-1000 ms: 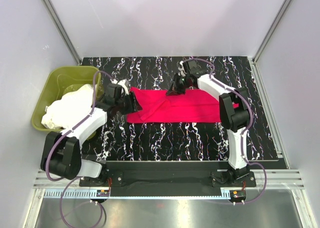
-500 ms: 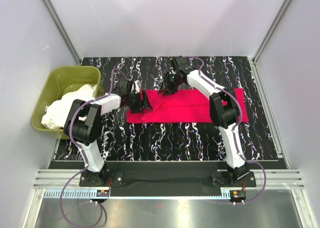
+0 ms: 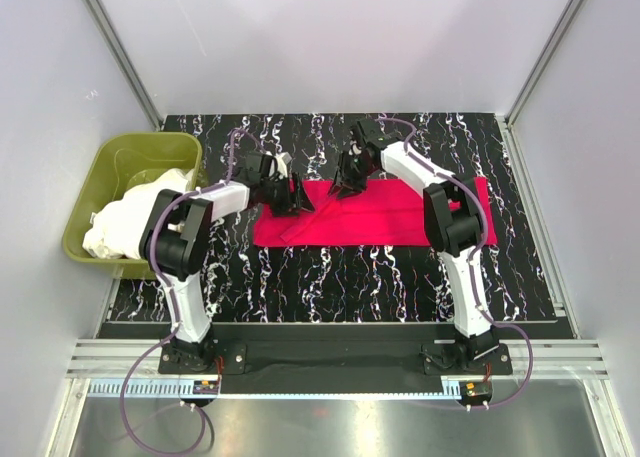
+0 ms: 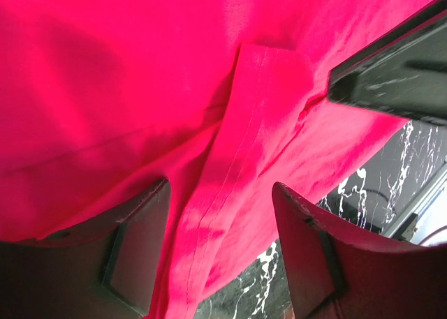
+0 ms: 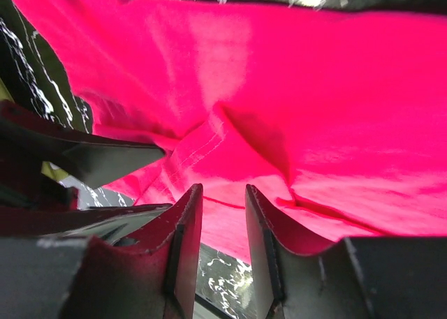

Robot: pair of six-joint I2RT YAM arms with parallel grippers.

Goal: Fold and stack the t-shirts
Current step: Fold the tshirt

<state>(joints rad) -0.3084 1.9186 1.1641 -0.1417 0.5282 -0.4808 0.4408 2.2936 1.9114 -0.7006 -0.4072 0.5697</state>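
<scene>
Red shirt: it lies spread out on the table, long from left to right, in the middle of the table and a little to the far side.
Fold on the shirt: near the left end of the red shirt a narrow strip of cloth with a sewn hem lies on top of the rest and runs slantwise.
Left claw: it is low over the left end of the red shirt and it is released. In the left wrist view its two fingers stand wide apart, and the hem lies between them without being pinched.
Right claw: it is over the far edge of the red shirt, just beside the left claw but apart from it. It is also released. In the right wrist view its fingers have a narrow gap between them, the red cloth shows through this gap, and nothing is squeezed there.
White shirts: they lie in a loose heap in the tub, and the whole heap lies within the rim.
Tub: green, it stands at the left edge of the table, well apart from the red shirt.
Table: black with white veins.
</scene>
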